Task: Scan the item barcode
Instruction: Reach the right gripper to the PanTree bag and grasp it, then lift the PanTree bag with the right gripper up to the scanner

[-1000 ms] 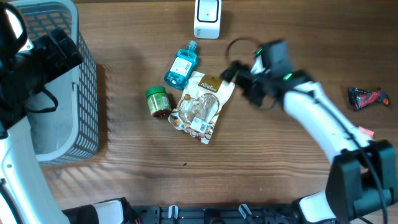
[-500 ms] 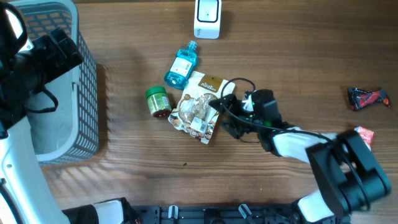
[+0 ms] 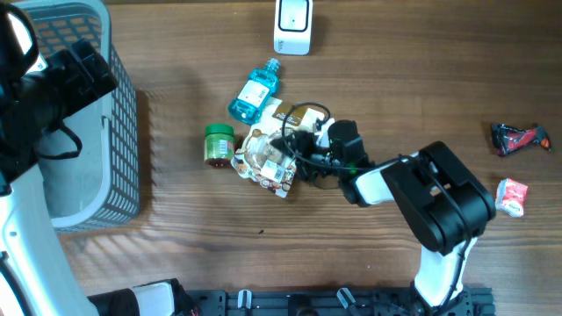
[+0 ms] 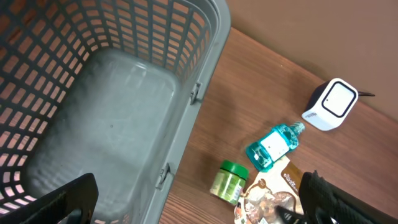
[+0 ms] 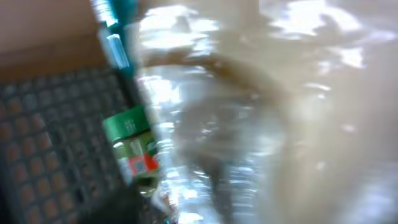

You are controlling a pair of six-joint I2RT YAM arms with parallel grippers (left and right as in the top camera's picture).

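While the right gripper point(image 3: 294, 151) lies low over the 3 o'clock edge of the snack bag point(image 3: 263, 162), its dark fingers merge with the crumpled film in the overhead view. The right wrist view is blurred and almost filled by glossy clear wrapping. Whether the jaws press the bag or only straddle it cannot be told. Directions are read on the overhead view, with 12 o'clock at its top edge.

The snack bag, the item under the gripper, lies flat near the middle of the wooden table point(image 3: 369, 254). Brown contents show through its clear front, and a tan header sits at its 1 o'clock end. A green-lidded jar point(image 3: 218, 143) lies just beside it at 9 o'clock. A blue bottle point(image 3: 253, 92) lies on its side at 11 o'clock, close to the bag, with its cap pointing toward 1 o'clock. The white scanner point(image 3: 292, 22) stands at 12 o'clock by the far edge of the table, well apart from the bag.

From the gripper the right arm point(image 3: 439, 197) runs out toward 4 o'clock. Far off at 3 o'clock, near the table's right edge, lie a red-and-black packet point(image 3: 518, 138) and a small red-and-white packet point(image 3: 510, 195).

At 9 o'clock a grey mesh basket point(image 3: 123, 132) occupies the table's left edge. The left gripper point(image 4: 202, 202) hangs above it, fingers spread wide with nothing between them.
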